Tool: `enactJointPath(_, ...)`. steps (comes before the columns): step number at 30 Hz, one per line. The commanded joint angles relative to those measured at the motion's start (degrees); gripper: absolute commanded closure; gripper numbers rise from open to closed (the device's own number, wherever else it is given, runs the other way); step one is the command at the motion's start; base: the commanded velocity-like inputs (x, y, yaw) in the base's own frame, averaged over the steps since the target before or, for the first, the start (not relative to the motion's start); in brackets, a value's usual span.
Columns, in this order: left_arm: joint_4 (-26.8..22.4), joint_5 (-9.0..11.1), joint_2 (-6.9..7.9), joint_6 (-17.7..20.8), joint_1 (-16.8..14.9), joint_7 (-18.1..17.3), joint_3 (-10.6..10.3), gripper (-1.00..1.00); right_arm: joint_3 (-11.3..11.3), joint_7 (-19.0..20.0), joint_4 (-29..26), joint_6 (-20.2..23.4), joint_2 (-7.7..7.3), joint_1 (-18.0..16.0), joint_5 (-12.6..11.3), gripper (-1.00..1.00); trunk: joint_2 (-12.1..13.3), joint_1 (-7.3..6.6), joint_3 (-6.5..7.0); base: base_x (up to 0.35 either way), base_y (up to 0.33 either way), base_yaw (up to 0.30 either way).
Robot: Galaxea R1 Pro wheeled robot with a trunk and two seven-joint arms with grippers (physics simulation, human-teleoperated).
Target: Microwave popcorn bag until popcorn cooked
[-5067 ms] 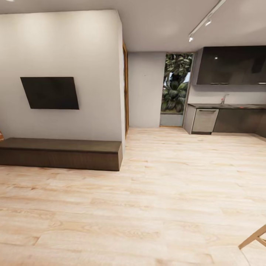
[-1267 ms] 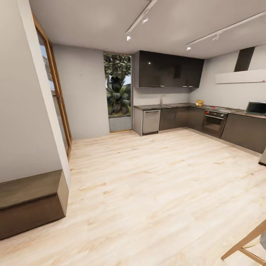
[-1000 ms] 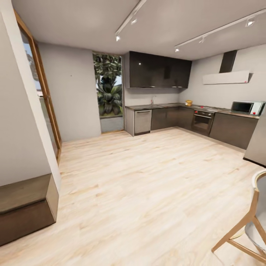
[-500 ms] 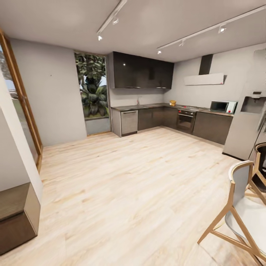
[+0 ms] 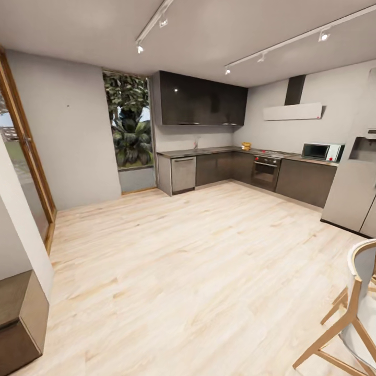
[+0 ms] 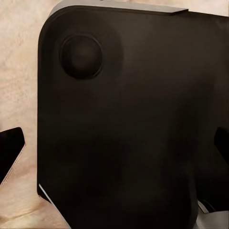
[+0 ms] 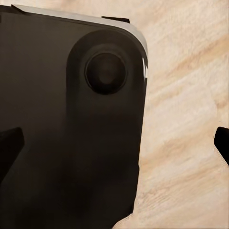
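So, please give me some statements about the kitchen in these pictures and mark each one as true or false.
1. The microwave stands on the countertop near the silver fridge. True.
2. The microwave's door hangs wide open. False: it looks closed, dark glass facing the room.
3. A white hood hangs on the wall above the counter. True.
4. The floor is dark tile. False: it is pale wood.
5. A wooden chair shows at the head view's lower right. True.
6. The small yellowish object lies on the floor. False: it sits on the countertop, too small to identify.

Bright, even ceiling spotlights (image 5: 140,49); soft render, stretched edges.
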Motion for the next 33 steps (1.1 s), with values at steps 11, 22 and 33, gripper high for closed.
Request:
enactJointPath(11,-0.10,0.47,0.00,0.19,0.01,0.03,-0.45,-1.00,0.69,-0.08,0.08,0.31,0.20,-0.02,0.87,-1.00,-0.02,0.04,-0.04,0.322,0.086,0.000)
enactJointPath(22,-0.19,0.40,0.10,0.28,0.01,-0.11,-0.68,-1.00,0.22,-0.54,0.08,-0.11,0.20,-0.02,1.05,-1.00,-0.02,0.04,-0.04,0.322,0.066,0.000)
enactJointPath(33,-0.25,0.30,0.02,0.73,0.01,-0.23,-0.79,-1.00,0.02,-0.62,0.08,-0.25,0.24,-0.02,0.89,-1.00,-0.02,0.04,-0.04,0.323,0.002,0.000)
